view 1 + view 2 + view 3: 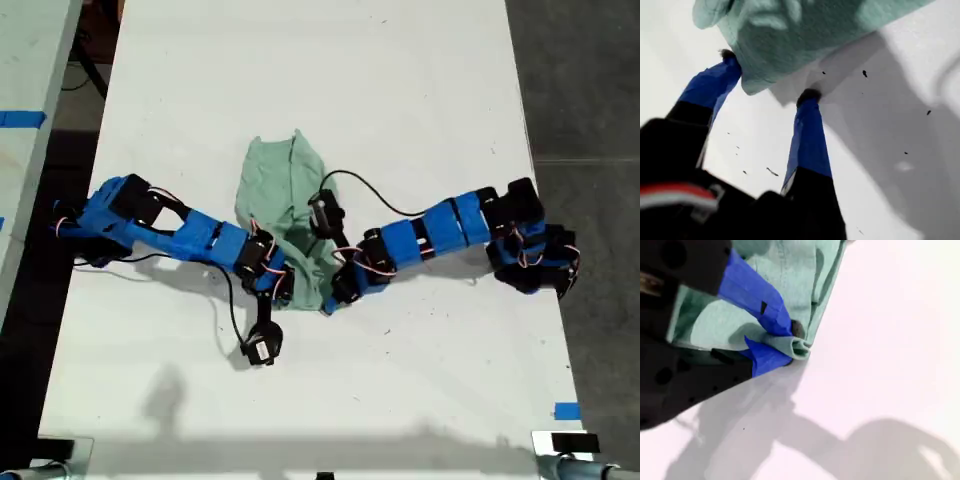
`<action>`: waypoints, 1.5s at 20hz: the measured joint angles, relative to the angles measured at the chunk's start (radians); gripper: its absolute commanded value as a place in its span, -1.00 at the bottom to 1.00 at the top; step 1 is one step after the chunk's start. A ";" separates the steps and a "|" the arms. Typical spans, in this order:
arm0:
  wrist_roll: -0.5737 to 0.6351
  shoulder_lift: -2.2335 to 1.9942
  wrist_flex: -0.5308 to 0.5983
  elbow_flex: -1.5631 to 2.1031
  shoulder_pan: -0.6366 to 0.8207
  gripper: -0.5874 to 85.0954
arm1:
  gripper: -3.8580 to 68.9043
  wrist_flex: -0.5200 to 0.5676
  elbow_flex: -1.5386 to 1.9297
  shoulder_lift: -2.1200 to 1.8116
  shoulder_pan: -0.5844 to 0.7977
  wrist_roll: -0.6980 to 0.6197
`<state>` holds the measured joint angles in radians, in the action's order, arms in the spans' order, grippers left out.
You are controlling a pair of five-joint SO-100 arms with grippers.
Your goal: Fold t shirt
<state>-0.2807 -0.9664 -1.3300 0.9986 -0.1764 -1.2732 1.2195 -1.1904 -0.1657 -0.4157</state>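
While my first pincer [769, 75] stands wide open, its two blue fingers [807, 135] spread on the white counter [890, 150], a corner of the t shirt [805, 30] lies between their tips, ungripped. My second pincer [792, 344] is closed tight on a folded edge of the mint-green cloth. In the exterior view the t shirt [285, 190] lies crumpled at the counter's centre. Two blue arms reach it from 9 and 3 o'clock and meet its hem at 6 o'clock; which arm is which, I cannot tell. A blue tape mark [567, 410] sits toward 4 o'clock.
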 measured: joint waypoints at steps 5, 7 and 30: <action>0.011 0.002 0.018 0.000 0.000 -0.99 | -0.38 0.066 0.000 0.020 0.009 0.000; 0.014 0.002 0.023 0.000 0.000 -0.99 | -0.91 0.110 0.000 0.040 0.011 0.000; 0.201 -0.643 -0.196 0.287 0.156 -0.99 | -0.89 0.083 -0.078 -0.414 0.160 -0.132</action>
<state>-0.0798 -1.6091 -1.5263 1.2855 -0.0199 -1.1904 1.1413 -1.6045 -0.0061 -0.5476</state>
